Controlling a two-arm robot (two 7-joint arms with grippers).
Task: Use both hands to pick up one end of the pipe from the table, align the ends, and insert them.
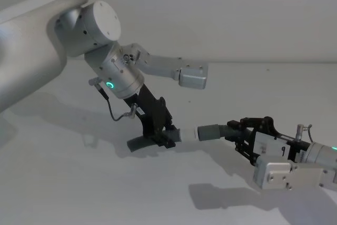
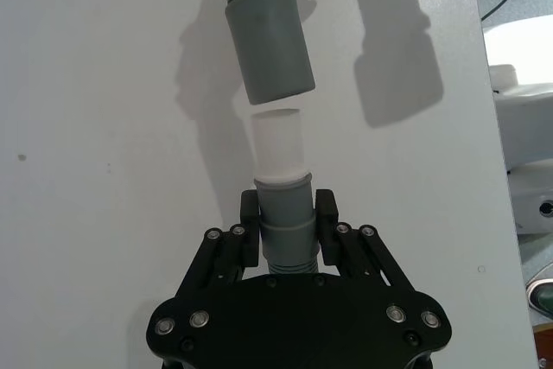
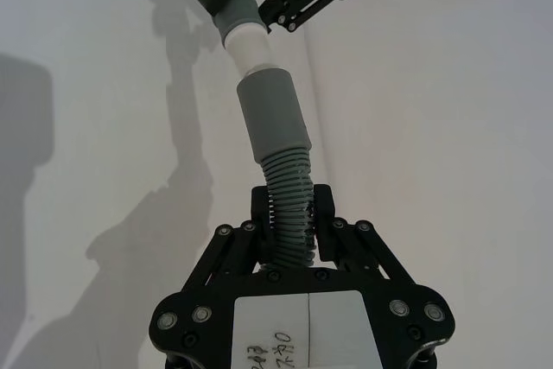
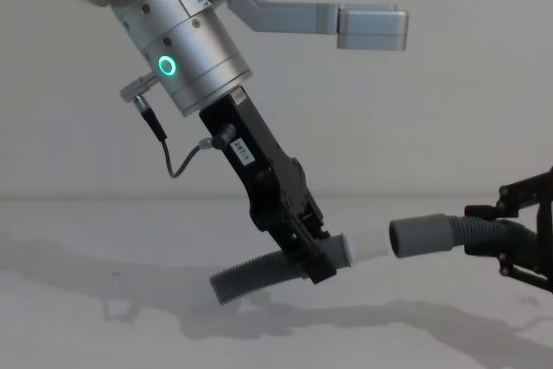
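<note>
Pipe (image 4: 259, 276): two pieces, one in each gripper, ends facing, not yet inserted.

Left gripper (image 2: 288, 224): clenched on the grey cuff of the left hose piece (image 1: 139, 143), just behind the white spigot (image 2: 278, 144). The spigot projects forward, clear of my fingers. The ribbed tail trails out behind the gripper, low toward the bench (image 1: 79, 183). I cannot tell whether its far tip touches the surface. In the head view this arm slants down from the upper left, and its green ring light (image 4: 166, 66) is lit.

Right gripper (image 3: 294, 213): clamped on the ribbed section of the right hose piece (image 4: 479, 232), behind the grey sleeve (image 3: 272, 118). The sleeve sticks out free in front. In the head view this arm reaches in from the lower right.

Alignment: the spigot tip sits right at the sleeve mouth, between the two grippers.
- Left wrist view: a thin gap shows between tip and mouth, and the sleeve is tilted slightly off the spigot's line.
- Chest view: the two ends are at nearly the same height, held above the bench.

Shadows of both arms and both pieces fall on the bench below.
</note>
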